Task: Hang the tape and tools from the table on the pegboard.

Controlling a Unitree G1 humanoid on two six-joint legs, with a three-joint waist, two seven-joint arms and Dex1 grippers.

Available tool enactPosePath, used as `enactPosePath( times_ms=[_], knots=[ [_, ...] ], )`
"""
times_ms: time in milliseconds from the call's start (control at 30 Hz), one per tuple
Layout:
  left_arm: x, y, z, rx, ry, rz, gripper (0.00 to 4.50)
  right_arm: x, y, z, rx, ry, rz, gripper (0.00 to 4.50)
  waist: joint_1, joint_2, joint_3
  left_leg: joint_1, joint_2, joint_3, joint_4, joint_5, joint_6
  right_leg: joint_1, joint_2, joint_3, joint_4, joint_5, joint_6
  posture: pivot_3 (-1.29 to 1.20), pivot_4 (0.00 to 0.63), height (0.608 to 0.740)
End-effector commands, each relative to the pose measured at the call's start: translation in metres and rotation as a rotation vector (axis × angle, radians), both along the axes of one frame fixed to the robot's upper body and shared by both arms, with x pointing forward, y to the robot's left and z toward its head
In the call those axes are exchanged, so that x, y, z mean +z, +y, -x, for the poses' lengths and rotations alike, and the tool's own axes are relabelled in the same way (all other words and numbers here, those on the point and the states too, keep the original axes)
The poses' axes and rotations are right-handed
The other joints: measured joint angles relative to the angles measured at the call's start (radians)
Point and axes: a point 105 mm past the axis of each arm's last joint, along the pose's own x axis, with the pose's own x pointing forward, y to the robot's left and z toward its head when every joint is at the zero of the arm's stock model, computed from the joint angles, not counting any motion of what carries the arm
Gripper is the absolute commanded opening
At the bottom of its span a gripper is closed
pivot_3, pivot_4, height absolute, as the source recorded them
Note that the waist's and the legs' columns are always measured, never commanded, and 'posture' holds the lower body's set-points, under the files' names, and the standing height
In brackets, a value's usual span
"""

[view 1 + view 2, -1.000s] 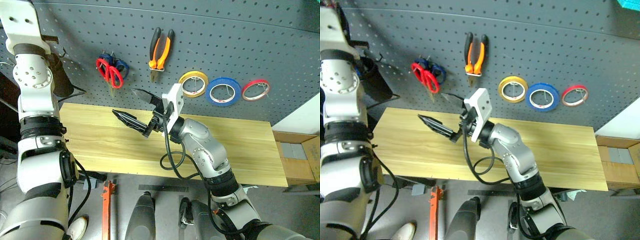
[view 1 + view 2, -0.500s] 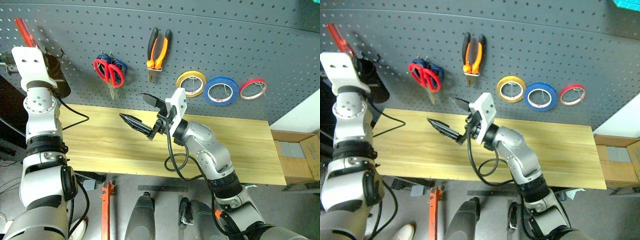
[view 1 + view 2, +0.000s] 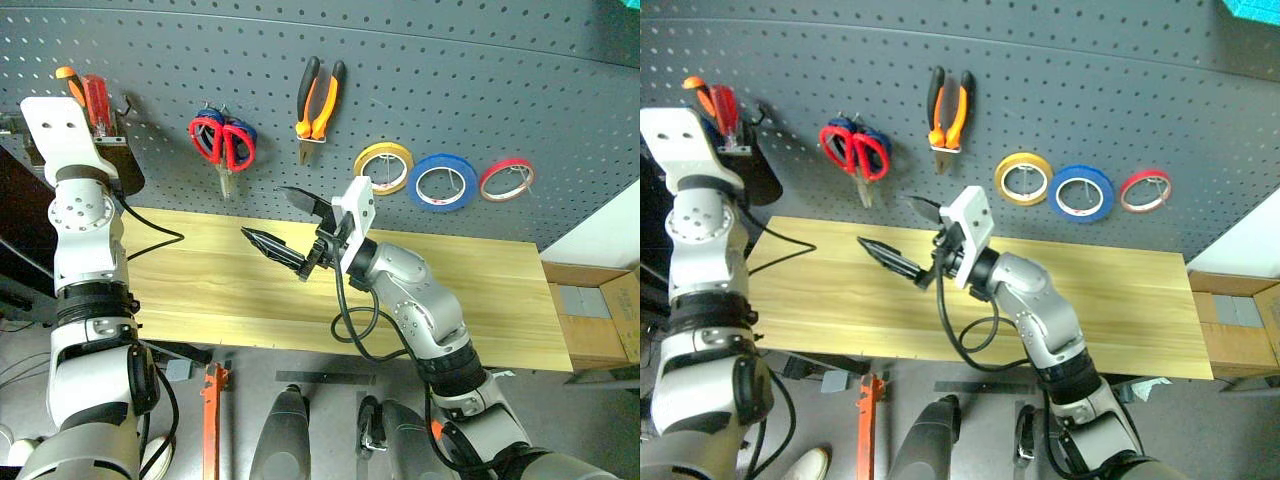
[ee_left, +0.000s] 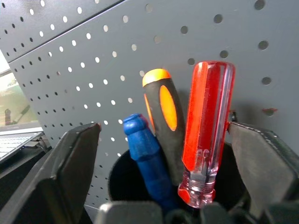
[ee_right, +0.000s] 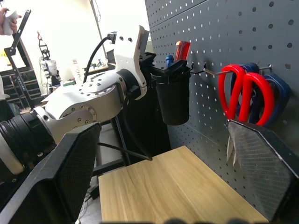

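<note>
Red-handled screwdriver (image 4: 205, 135) stands in cup (image 5: 173, 100); left tool (image 4: 163, 154) open.

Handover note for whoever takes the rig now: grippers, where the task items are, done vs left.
Left gripper: open at the black holder cup, straddling the red-handled screwdriver, which stands in it.
Right gripper: open, empty, over the table.
On the pegboard: red-handled scissors, pliers, blue tape roll.
Done: every task item is up.
Left: pull the left arm back.
</note>
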Motion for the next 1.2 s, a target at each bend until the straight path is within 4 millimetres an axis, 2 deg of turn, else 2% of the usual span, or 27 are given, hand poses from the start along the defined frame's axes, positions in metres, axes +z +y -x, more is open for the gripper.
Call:
enactPosePath(
  times_ms=[33, 67, 167, 267, 400, 500, 667, 767, 800, 900, 967, 1067, 1200],
  knots=[
    [0.031, -0.018, 0.01, -0.04, -0.1, -0.088, 4.47, 0.015, -0.001, 0.008, 0.016, -0.061, -0.034, 4.5, 0.0, 0.0, 0.0, 0.0, 0.0, 0.0, 0.0, 0.0, 0.0, 0.0, 0.0, 0.0, 0.0, 0.0, 0.0, 0.25, 0.215, 0.74],
    [0.04, -0.025, 0.015, -0.046, -0.139, -0.132, 4.47, 0.015, -0.001, 0.008, 0.014, -0.062, -0.033, 4.5, 0.0, 0.0, 0.0, 0.0, 0.0, 0.0, 0.0, 0.0, 0.0, 0.0, 0.0, 0.0, 0.0, 0.0, 0.0, 0.25, 0.214, 0.74],
    [0.068, -0.065, 0.03, -0.103, -0.249, -0.346, 4.47, 0.014, -0.002, 0.007, 0.011, -0.066, -0.027, 4.5, 0.002, 0.0, 0.0, 0.0, 0.0, 0.0, 0.0, 0.0, 0.0, 0.0, 0.0, 0.0, 0.0, 0.0, -0.001, 0.25, 0.213, 0.74],
    [0.085, -0.101, 0.044, -0.154, -0.34, -0.49, 4.47, 0.013, -0.004, 0.007, 0.011, -0.068, -0.021, 4.5, 0.005, 0.0, 0.0, 0.0, 0.0, 0.0, 0.0, 0.0, 0.0, 0.0, 0.0, 0.0, 0.0, 0.001, -0.001, 0.26, 0.211, 0.74],
    [0.083, -0.134, 0.052, -0.235, -0.373, -0.55, 4.47, 0.011, -0.008, 0.007, 0.005, -0.078, -0.006, 4.5, 0.003, 0.0, -0.005, 0.001, 0.0, 0.001, 0.0, 0.0, 0.0, 0.0, 0.0, 0.001, 0.0, 0.0, -0.001, 0.26, 0.212, 0.74],
    [0.072, -0.145, 0.054, -0.277, -0.354, -0.516, 4.47, 0.009, -0.015, 0.007, -0.019, -0.092, 0.015, 4.5, 0.001, 0.001, -0.005, 0.002, 0.0, 0.001, 0.0, 0.0, 0.0, 0.002, 0.0, 0.001, 0.0, 0.0, 0.0, 0.25, 0.212, 0.74],
    [0.02, -0.177, 0.053, -0.488, -0.182, -0.378, 4.47, 0.004, -0.048, 0.0, -0.173, -0.054, 0.011, 4.5, 0.001, 0.0, -0.006, 0.003, 0.0, 0.001, 0.0, 0.0, 0.0, 0.002, 0.0, 0.003, 0.0, 0.0, 0.0, 0.24, 0.213, 0.74],
    [-0.04, -0.2, 0.051, -0.625, 0.028, -0.229, 4.47, -0.021, -0.083, -0.017, -0.422, 0.006, 0.082, 4.5, 0.002, 0.001, -0.009, 0.003, 0.0, 0.001, 0.0, 0.0, 0.0, 0.003, -0.001, 0.003, 0.0, 0.0, 0.0, 0.22, 0.211, 0.74],
    [-0.054, -0.205, 0.052, -0.643, 0.078, -0.195, 4.47, -0.028, -0.092, -0.02, -0.477, 0.025, 0.097, 4.5, 0.002, 0.002, -0.012, 0.003, 0.0, 0.001, 0.0, 0.0, 0.0, 0.003, -0.001, 0.003, 0.0, 0.0, 0.001, 0.22, 0.209, 0.74],
    [-0.119, -0.203, 0.046, -0.634, 0.325, 0.06, 4.47, -0.066, -0.128, -0.028, -0.675, 0.139, 0.196, 4.5, 0.0, 0.006, -0.019, 0.004, -0.001, 0.002, 0.0, 0.0, 0.0, 0.004, -0.003, 0.003, -0.001, -0.001, 0.002, 0.19, 0.204, 0.74],
    [-0.153, -0.203, 0.046, -0.617, 0.453, 0.191, 4.47, -0.081, -0.15, -0.028, -0.777, 0.201, 0.216, 4.5, -0.002, 0.008, -0.022, 0.006, 0.0, 0.002, 0.001, 0.0, 0.001, 0.005, -0.002, 0.003, 0.0, -0.001, 0.002, 0.17, 0.2, 0.74],
    [-0.185, -0.196, 0.046, -0.577, 0.567, 0.288, 4.47, -0.095, -0.176, -0.024, -0.894, 0.275, 0.217, 4.5, -0.013, 0.01, -0.024, 0.007, 0.001, 0.001, 0.001, 0.001, 0.003, 0.005, 0.0, 0.003, 0.001, 0.001, 0.001, 0.14, 0.194, 0.74],
    [-0.199, -0.186, 0.043, -0.553, 0.622, 0.269, 4.47, -0.117, -0.205, -0.012, -1.015, 0.376, 0.237, 4.5, -0.033, 0.012, -0.036, 0.008, 0.001, 0.0, 0.0, 0.002, 0.004, 0.006, 0.001, 0.003, 0.001, 0.002, 0.001, 0.11, 0.182, 0.74]
  ],
)
